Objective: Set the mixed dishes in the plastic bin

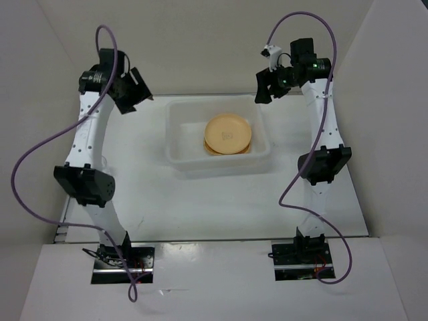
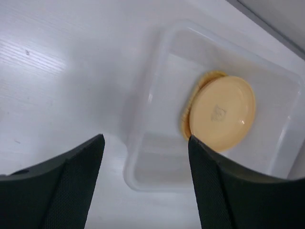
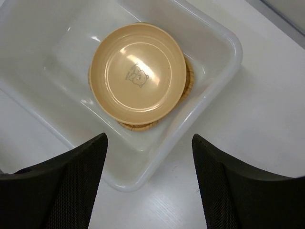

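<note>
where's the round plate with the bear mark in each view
top external: plate in the middle of the picture, inside the bin.
left wrist: plate right of centre, above the right finger.
right wrist: plate in the upper middle, bear mark plain.
shared landmark: the woven plate peeking out from under it, with the bin around both.

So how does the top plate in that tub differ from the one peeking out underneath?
The round plate is smooth, pale tan-yellow and in full view, with a small mark at its centre; the woven plate is darker orange-tan, textured and mostly hidden. The round plate lies on top, the woven plate beneath it. Both rest flat inside the plastic bin.
</note>
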